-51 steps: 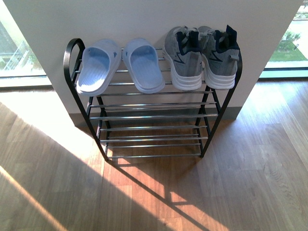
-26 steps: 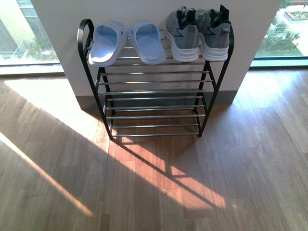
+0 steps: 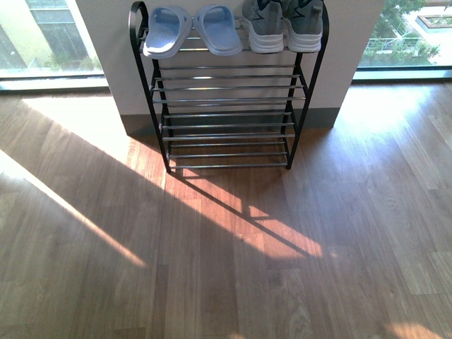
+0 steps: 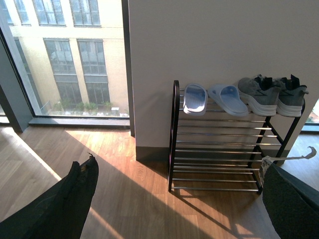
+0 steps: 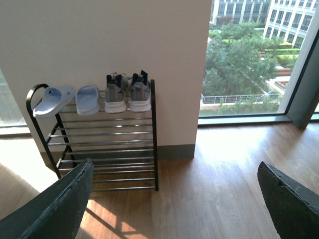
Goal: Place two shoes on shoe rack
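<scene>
Pale blue rubber slides [image 3: 191, 30] and grey knit sneakers [image 3: 282, 25] sit side by side atop the black-framed chrome-barred shoe rack [image 3: 226, 106], both pincers spread wide, holding nothing

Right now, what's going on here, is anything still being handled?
Nothing is being held. Both pairs sit on the top tier of the shoe rack: the pale blue slides on its left half, the grey sneakers on its right, heels facing the robot. The lower tiers carry nothing. The left gripper and right gripper are both open, empty, and away from the rack. Neither arm shows in the front view. The placing looks done.
</scene>
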Available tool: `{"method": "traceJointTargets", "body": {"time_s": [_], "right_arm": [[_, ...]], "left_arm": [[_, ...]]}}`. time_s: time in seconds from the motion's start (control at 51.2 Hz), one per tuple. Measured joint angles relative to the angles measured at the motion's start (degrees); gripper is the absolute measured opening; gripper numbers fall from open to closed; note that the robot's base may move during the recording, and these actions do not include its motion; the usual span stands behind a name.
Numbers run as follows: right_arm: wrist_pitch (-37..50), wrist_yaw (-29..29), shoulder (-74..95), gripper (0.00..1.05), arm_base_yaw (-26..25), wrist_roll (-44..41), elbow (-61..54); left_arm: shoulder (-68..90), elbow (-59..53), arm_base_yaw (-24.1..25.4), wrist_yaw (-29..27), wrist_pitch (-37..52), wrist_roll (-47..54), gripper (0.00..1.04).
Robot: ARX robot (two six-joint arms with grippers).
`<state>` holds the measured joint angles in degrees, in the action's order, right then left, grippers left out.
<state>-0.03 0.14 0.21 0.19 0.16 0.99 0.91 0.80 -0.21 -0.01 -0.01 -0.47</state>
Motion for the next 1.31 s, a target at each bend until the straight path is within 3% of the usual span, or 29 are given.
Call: {"method": "traceJointTargets", "body": {"time_s": [1.308], "right_arm": [[0.0, 0.0, 0.1, 0.96, 0.0, 0.0, 0.0]], "left_arm": [[0.0, 0.0, 0.0, 0.0, 0.0, 0.0, 0.95]]}}
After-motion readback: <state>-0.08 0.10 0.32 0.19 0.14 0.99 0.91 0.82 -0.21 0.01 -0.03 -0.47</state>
